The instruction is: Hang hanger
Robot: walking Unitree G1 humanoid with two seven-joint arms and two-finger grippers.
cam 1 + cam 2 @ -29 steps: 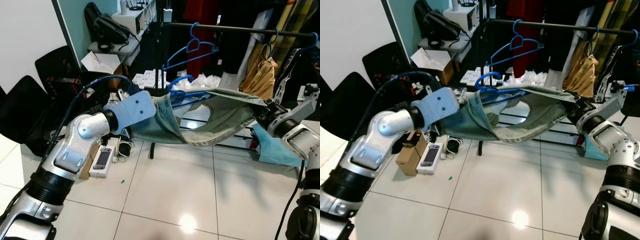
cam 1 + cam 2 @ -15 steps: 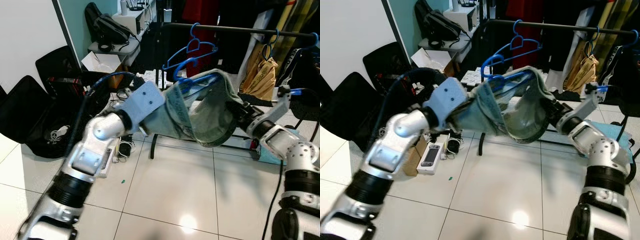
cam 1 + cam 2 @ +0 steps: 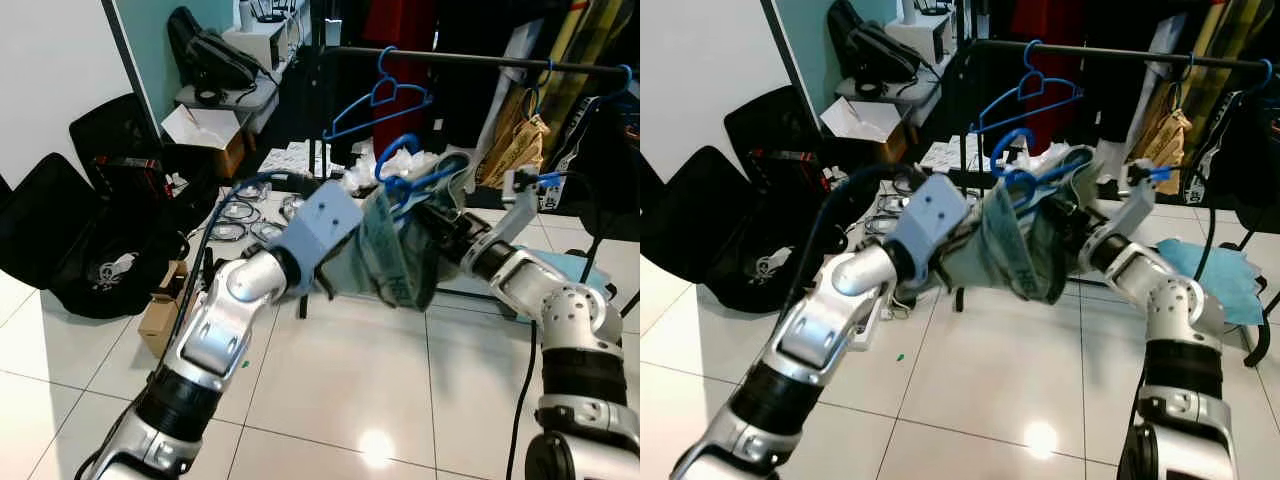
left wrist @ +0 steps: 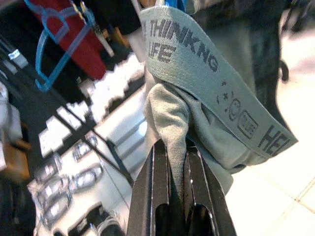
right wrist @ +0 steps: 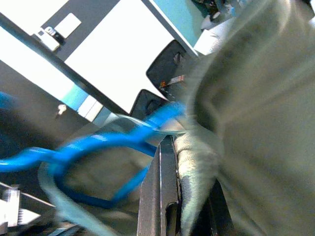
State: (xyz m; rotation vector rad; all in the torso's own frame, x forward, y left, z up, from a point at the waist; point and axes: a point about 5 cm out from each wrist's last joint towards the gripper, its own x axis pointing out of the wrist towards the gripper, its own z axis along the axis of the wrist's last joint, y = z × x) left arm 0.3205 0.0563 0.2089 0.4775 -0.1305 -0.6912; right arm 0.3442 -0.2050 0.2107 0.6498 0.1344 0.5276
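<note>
Blue plastic hanger [image 3: 415, 180] carrying a grey-green woven garment [image 3: 395, 250] with a printed band — held below the black rail [image 3: 470, 60], in front of it. Left gripper [image 4: 174, 162] pinches bunched fabric; right gripper [image 5: 184, 162] pinches the cloth beside the hanger's hook.

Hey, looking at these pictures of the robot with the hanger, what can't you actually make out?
- Right gripper: in the right wrist view the grey-green garment bunches over its fingers, and the picture is motion-blurred.
- Blue hanger: in the eye views the garment drapes over its lower part, so its shape is hidden.
- Garment print: in the left wrist view the band's lettering is cut off by folds.
- Clothes rail: its right end leaves the frame.
</note>
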